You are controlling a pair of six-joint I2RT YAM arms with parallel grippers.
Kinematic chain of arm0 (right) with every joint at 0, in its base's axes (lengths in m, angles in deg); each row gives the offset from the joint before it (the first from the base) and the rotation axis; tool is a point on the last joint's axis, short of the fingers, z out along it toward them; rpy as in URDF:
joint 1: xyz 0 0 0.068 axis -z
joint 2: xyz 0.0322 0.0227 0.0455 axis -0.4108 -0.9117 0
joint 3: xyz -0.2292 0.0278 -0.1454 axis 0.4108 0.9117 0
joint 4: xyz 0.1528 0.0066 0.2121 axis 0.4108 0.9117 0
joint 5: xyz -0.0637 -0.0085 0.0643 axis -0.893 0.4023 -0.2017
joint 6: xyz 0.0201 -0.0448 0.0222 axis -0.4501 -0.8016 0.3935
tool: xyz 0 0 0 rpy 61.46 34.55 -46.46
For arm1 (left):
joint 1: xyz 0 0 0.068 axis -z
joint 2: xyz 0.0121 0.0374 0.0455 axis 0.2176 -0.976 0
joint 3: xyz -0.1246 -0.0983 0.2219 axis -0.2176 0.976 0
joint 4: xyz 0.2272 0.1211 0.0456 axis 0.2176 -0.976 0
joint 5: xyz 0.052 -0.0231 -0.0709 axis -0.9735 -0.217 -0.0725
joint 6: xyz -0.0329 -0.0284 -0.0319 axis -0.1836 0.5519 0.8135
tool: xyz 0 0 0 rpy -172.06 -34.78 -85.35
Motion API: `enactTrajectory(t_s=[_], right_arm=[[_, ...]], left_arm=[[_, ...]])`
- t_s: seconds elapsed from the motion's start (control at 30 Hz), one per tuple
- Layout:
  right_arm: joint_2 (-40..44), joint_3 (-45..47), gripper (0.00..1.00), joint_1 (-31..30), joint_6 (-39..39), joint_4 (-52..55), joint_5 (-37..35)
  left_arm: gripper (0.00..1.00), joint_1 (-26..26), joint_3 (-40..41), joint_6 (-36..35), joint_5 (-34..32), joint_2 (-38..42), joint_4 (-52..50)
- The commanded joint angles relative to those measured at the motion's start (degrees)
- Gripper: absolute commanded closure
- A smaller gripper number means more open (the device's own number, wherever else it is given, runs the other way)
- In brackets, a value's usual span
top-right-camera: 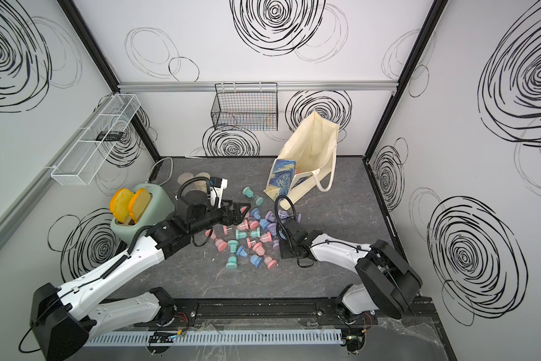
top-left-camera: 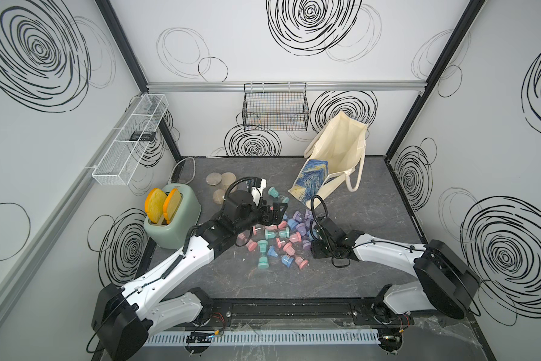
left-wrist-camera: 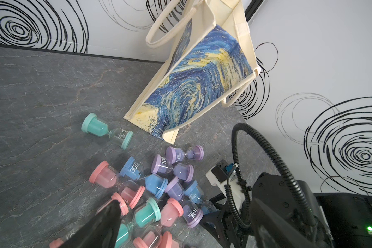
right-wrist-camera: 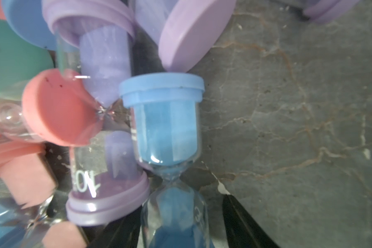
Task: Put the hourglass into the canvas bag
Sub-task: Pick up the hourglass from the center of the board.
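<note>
Grey tabletop (top-left-camera: 372, 218) — hourglasses (top-left-camera: 275, 233), canvas bag (top-left-camera: 331, 150), toaster (top-left-camera: 181, 225)

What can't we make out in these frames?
- Right gripper grip on the blue hourglass: right wrist view, fingers below the tips cut off by the frame edge; in both top views the wrist covers them.
- Canvas bag contents: top views, its front wall hides the bottom.
- Black item in the white shelf: top views, too small.

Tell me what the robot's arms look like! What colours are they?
The left arm and right arm have smooth white shells with black joints and big round black bases. A bendy, ribbed black hose loops at each wrist, and thin black cables run along the shells. The left gripper and right gripper are black.
</note>
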Motion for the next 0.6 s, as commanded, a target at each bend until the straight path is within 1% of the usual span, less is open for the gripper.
enactTrajectory(t_s=[0.0, 0.1, 0.2, 0.27, 0.3, 0.57], right_arm=[[-2.3, 1.1, 0.38, -0.4, 1.0, 1.5, 0.5], [-1.7, 1.1, 0.44, -0.4, 1.4, 2.5, 0.8], [-0.9, 1.4, 0.45, -0.4, 1.8, 3.5, 1.0], [-0.8, 1.3, 0.51, -0.4, 1.8, 3.8, 1.6], [-0.8, 1.3, 0.52, -0.4, 1.9, 4.1, 1.6], [2.1, 0.2, 0.58, 0.2, 2.4, 5.8, 3.3]], left_arm=[[0.04, -0.8, 0.4, 0.7, 0.0, 0.1, 3.3], [0.04, -1.0, 0.3, 0.7, 0.3, -0.1, 3.5], [0.04, -1.2, 0.3, 0.6, 0.4, -0.1, 3.6], [0.04, -1.4, 0.3, 0.7, 0.4, -0.1, 3.8], [0.04, -1.4, 0.3, 0.7, 0.4, -0.1, 3.9], [0.04, -1.8, 0.1, 0.8, 0.4, 0.1, 4.3]])
